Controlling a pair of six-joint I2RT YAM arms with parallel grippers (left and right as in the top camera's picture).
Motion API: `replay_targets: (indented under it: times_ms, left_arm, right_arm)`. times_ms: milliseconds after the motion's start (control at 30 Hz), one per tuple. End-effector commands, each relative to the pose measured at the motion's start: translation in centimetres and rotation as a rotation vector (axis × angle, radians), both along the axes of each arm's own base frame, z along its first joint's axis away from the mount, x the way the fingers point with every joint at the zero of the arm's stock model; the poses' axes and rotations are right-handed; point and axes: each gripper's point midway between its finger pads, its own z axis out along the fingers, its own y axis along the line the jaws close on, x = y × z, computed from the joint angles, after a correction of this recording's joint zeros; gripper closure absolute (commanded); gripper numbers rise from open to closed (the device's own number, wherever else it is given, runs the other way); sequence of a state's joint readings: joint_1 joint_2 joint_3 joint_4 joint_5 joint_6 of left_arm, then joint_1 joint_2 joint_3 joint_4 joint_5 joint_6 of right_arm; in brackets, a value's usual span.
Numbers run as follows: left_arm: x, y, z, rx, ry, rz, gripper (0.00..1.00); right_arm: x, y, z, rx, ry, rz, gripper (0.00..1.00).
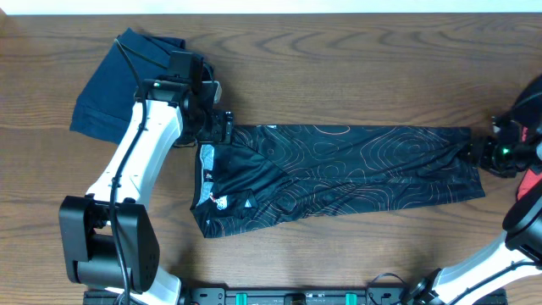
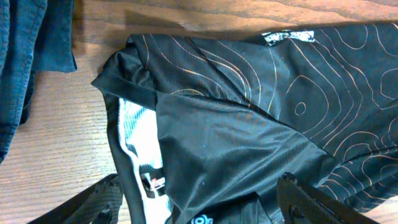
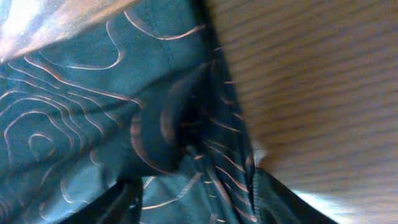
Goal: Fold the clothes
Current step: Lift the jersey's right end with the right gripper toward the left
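While both arms sit at opposite ends of it, the jersey (image 1: 356, 165) lies flat across the middle of the table (image 1: 339, 59), folded into a long band running from 9 to 3 o'clock in the overhead view.

Left gripper (image 1: 222, 129): at the jersey's 10 o'clock corner. On the left wrist view its fingers (image 2: 102, 199) stand spread wide over the cloth, one on each side of a fold, nothing pinched. A white patch (image 2: 134, 134) shows inside the fold at 8 o'clock.

Right gripper (image 1: 484, 152): at the jersey's 3 o'clock end, where the cloth draws to a point toward it. The right wrist view is blurred; bunched fabric sits between the two fingers (image 3: 273, 199). They are not yet pinching it, only straddling it.

Navy garment (image 1: 114, 89): at 10 o'clock on the table, just past the left gripper, apart from the jersey.

Red cloth (image 1: 532, 182): a sliver at the 3 o'clock edge, beside the right arm.
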State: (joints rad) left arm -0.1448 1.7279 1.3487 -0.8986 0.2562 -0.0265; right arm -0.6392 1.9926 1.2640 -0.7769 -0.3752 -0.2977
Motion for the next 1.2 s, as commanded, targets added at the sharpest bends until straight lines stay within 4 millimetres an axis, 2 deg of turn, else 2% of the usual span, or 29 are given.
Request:
replay_targets:
  times_ms: [0, 67, 233, 400, 433, 633, 733, 833, 1033, 1167]
  left_arm:
    - [0.2, 0.0, 0.6, -0.007, -0.015, 0.004, 0.19]
    - [0.2, 0.0, 0.6, -0.007, -0.016, 0.003, 0.19]
    - [0.3, 0.0, 0.6, -0.007, -0.02, 0.001, 0.18]
    - [0.2, 0.0, 0.6, -0.006, -0.02, -0.003, 0.18]
    - [0.2, 0.0, 0.6, -0.006, -0.021, -0.003, 0.18]
    - [0.2, 0.0, 0.6, -0.006, -0.021, -0.003, 0.14]
    - [0.3, 0.0, 0.6, -0.006, -0.021, -0.003, 0.14]
    - [0.2, 0.0, 0.6, -0.006, -0.02, -0.003, 0.13]
    - [0.2, 0.0, 0.6, -0.006, -0.02, -0.003, 0.13]
    - [0.2, 0.0, 0.6, -0.006, -0.02, -0.003, 0.13]
  right_arm:
    - [-1.8, 1.9, -2.9, 0.044, 0.103, 0.045, 0.52]
    - [-2.2, 1.6, -3.1, 0.029, 0.128, 0.031, 0.66]
    - [-2.5, 0.9, -3.1, 0.023, 0.151, -0.023, 0.75]
    - [-2.3, -0.8, -1.7, 0.0, 0.176, -0.122, 0.96]
    - [-2.1, -1.1, -1.2, -0.007, 0.178, -0.138, 0.99]
    - [-2.1, -3.1, 3.0, -0.089, 0.226, -0.328, 0.99]
    - [-1.9, -2.7, 4.8, -0.121, 0.206, -0.344, 0.99]
    - [-1.6, -1.3, 6.3, -0.131, 0.191, -0.331, 0.99]
    - [-1.1, 3.4, 8.9, -0.14, 0.187, -0.241, 0.99]
    - [-1.5, 6.6, 9.6, -0.155, 0.226, -0.169, 0.99]
